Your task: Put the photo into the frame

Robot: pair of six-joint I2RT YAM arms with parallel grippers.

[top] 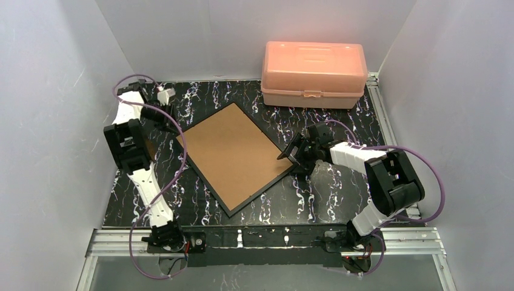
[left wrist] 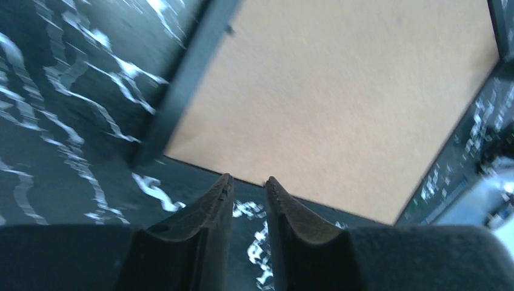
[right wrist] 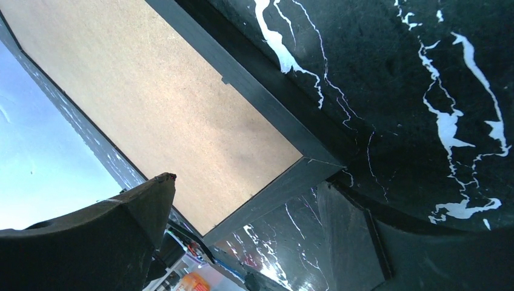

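The frame lies face down in the middle of the table, its brown fibreboard back up inside a thin black rim. The photo is not in view. My left gripper sits just off the frame's far-left edge near a corner. In the left wrist view its jaws are nearly shut, with a narrow gap and nothing between them, and the frame lies just ahead. My right gripper is open at the frame's right corner. In the right wrist view that corner of the frame lies between the fingers.
A pink plastic box stands closed at the back right of the black marbled table. White walls close in the left, back and right sides. Metal rails run along the near and right edges.
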